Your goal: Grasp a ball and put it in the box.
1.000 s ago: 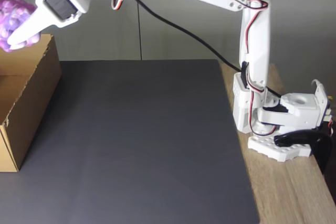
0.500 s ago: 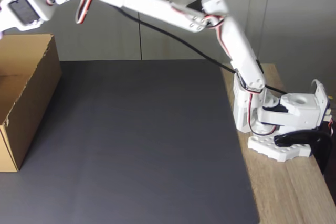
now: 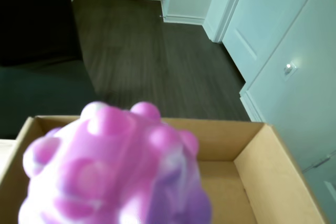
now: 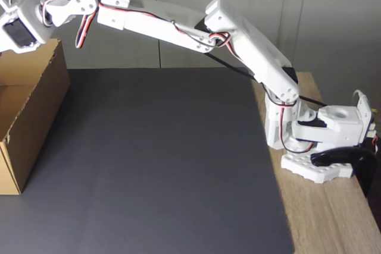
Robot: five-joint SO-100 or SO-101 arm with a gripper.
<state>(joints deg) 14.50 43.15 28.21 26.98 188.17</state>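
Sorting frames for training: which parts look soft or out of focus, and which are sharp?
Wrist view: the ball is blurred from closeness; the box and the floor behind are somewhat sharper. Fixed view: arm, mat and box are sharp, evenly lit.

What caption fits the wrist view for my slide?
Knobby pink-and-purple ball held close to the camera, above the open cardboard box.

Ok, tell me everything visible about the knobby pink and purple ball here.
In the wrist view the knobby pink, purple and white marbled ball looms close and blurred, covered in rounded bumps and looking soft and rubbery. It sits above the open brown cardboard box, partly hiding the box's inside. What grips it cannot be seen.
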